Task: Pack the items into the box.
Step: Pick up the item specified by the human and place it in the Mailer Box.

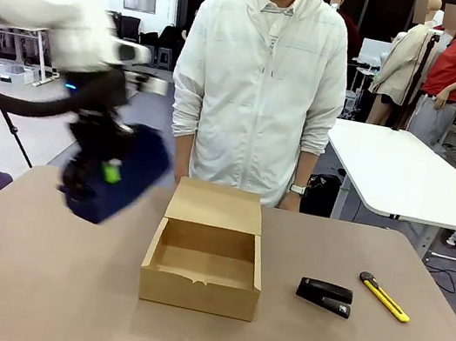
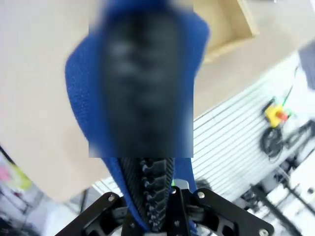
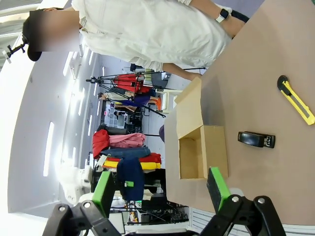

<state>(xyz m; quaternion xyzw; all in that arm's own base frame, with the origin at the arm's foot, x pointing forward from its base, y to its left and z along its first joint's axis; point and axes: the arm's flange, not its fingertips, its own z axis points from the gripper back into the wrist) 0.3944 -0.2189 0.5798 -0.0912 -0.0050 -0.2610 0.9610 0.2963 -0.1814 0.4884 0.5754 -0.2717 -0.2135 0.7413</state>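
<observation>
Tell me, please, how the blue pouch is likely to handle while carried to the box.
Probably floppy: the pouch looks like soft fabric, bulging beyond the left gripper, which is shut on its zip edge. Likely light, since that one pinch holds it clear of the table. It may sag or fold against the box wall when lowered.

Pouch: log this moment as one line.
left gripper: shut on pouch, aloft left of box | right gripper: open | box: open, empty | knife: on table

front camera facing across table [image 1: 32, 277]; box [image 1: 198, 293] shared by all views
</observation>
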